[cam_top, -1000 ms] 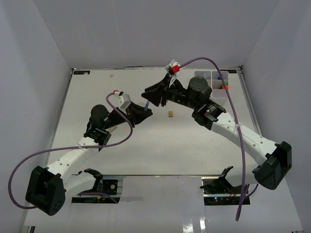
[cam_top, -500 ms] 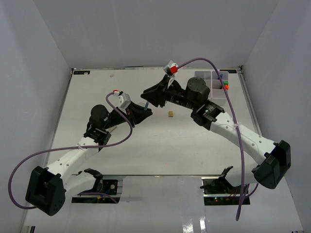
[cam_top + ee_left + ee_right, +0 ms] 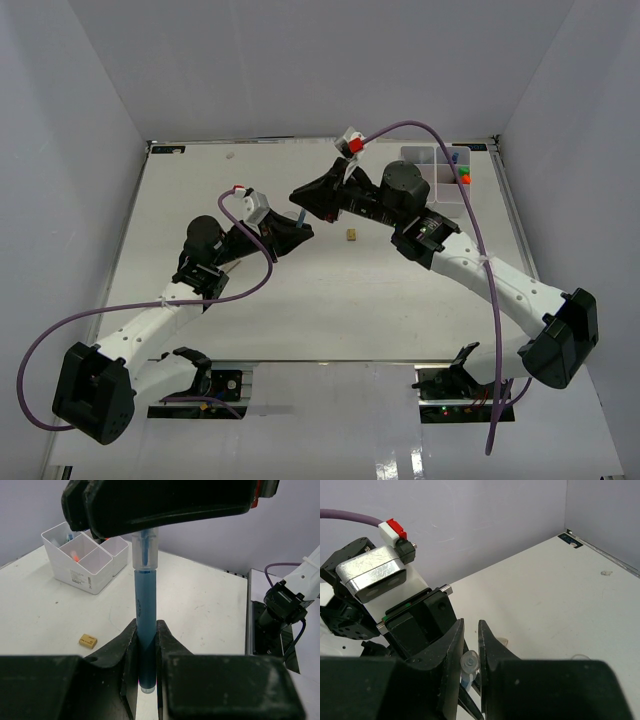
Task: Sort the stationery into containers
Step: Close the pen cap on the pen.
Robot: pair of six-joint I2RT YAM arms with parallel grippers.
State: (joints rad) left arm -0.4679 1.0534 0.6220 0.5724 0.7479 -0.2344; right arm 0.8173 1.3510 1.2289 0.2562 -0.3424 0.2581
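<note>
A blue pen (image 3: 146,615) with a clear top is held up above the worktop (image 3: 300,300). The left gripper (image 3: 146,635) is clamping its lower barrel in its jaws, and the right gripper (image 3: 470,647) is pinching the clear end. A small tan block (image 3: 87,640) is lying flat nearby. A white organiser box (image 3: 75,575) is sitting at the far right corner, holding orange- and green-capped markers (image 3: 463,178).

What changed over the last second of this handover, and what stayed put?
The right gripper edged toward the left arm and closed on the clear top end of the blue pen. The left gripper stayed clamped on its lower part; the tan block did not move.
</note>
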